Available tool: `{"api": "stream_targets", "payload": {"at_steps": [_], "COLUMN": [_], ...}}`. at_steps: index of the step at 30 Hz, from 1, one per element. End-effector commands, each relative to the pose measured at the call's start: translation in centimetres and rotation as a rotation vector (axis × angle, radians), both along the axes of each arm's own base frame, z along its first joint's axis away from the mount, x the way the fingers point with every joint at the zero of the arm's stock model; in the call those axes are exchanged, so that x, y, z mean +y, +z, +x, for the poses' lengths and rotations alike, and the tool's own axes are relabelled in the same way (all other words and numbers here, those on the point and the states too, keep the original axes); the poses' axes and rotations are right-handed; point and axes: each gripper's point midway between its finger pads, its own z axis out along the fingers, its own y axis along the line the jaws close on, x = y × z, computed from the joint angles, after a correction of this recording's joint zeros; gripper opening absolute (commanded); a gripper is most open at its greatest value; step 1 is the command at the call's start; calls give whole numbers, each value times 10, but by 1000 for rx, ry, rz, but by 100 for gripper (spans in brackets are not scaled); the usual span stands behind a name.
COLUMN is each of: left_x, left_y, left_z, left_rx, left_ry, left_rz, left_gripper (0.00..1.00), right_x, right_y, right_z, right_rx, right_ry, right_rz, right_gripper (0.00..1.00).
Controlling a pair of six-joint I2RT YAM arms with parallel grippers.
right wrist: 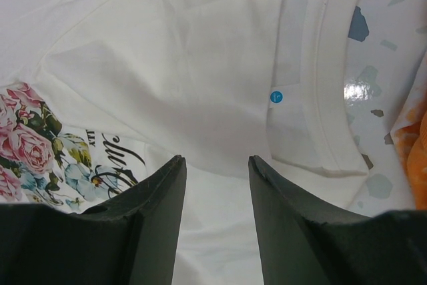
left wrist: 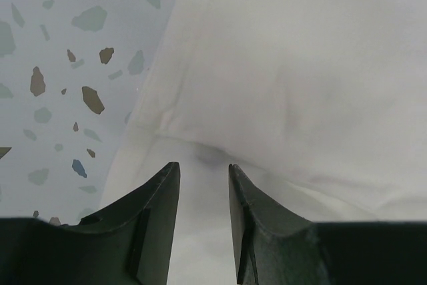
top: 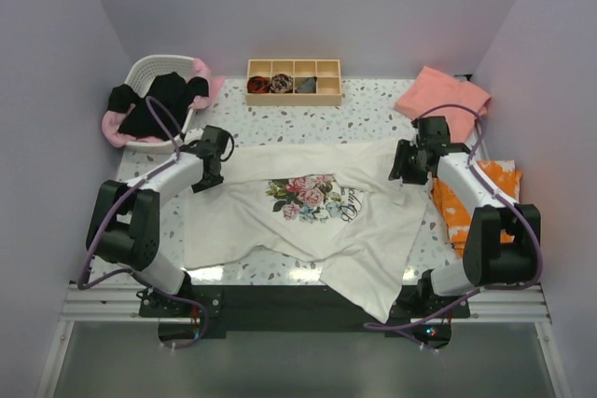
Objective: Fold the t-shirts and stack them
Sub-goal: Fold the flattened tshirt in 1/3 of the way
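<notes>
The cream-white rose-print cloth t-shirt [top: 317, 221] lies spread for folding; left gripper [left wrist: 203, 166] at nine o'clock and right gripper [right wrist: 216, 159] at three hover narrowly parted, empty.

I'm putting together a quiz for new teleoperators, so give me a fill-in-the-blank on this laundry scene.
1. The print on the white t-shirt shows ____.
2. The black garment lies in the white ____.
3. The wooden tray holds ____ rolled bundles.
4. The salmon-pink t-shirt lies at the far ____ corner of the table.
Missing words: roses; basket; three; right.
</notes>
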Motion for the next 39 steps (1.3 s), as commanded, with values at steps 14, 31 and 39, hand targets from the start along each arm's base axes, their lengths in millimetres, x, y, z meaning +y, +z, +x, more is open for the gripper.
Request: {"api": "stream_targets", "payload": {"at_steps": [14,31,39], "left_x": [-50,-33,-44], "left_y": [37,-41,-14], "left_z": [119,129,152], "left_rx": [-238,-102,-225], "left_ry": [-148,-111,-169], "left_rz": [-133,-80,-117], "left_gripper": [39,39,39], "right_x": [21,-15,13], "right_y": [13,-54,15], "right_z": [82,174,190], "right_rx": [-166,-108,-308], "right_ry": [-18,-141,20], "right_rz": [127,-70,28], "right_gripper": [48,55,64]}}
